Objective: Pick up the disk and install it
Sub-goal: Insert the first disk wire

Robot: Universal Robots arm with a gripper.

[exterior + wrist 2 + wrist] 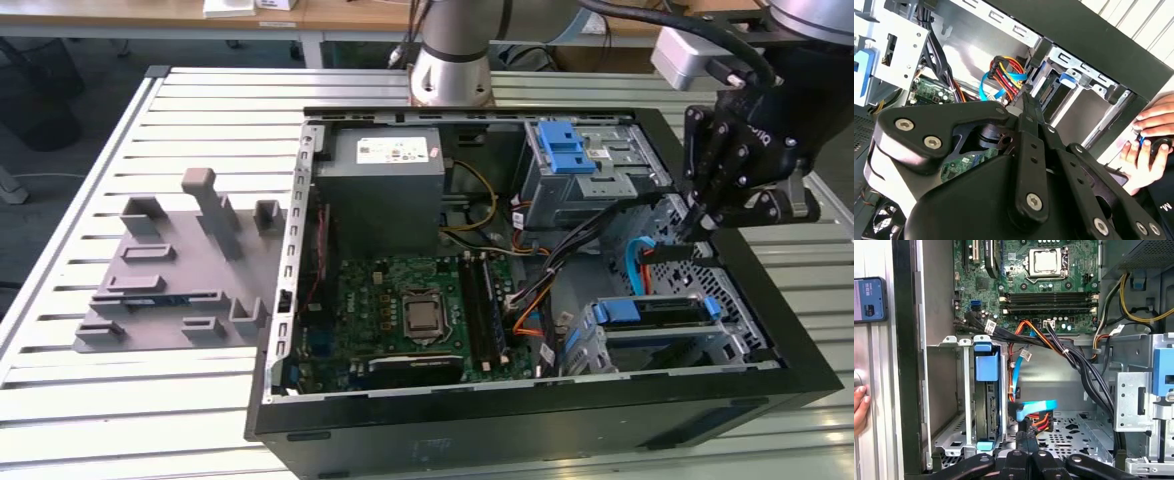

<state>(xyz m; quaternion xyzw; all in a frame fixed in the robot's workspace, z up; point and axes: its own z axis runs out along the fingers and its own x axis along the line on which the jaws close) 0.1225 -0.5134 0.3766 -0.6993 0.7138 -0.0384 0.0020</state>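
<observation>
The tool [697, 232], at the right edge of the frame in the exterior view, reaches down inside the open computer case [747, 395] with its black fingers [1026, 450] pressed together on nothing, tips just above the orange and blue cables [1036, 415] on the case floor. The disk [989, 407] sits on edge in the drive cage [961, 390] just beside the tool, its blue rail [647, 311] showing at the lower right of the exterior view. Farther out lie the motherboard [407, 315], the grey power supply [380, 170], a grey fixture [174, 275] on the slatted bench [80, 400], and a person's hand [1149, 145].
</observation>
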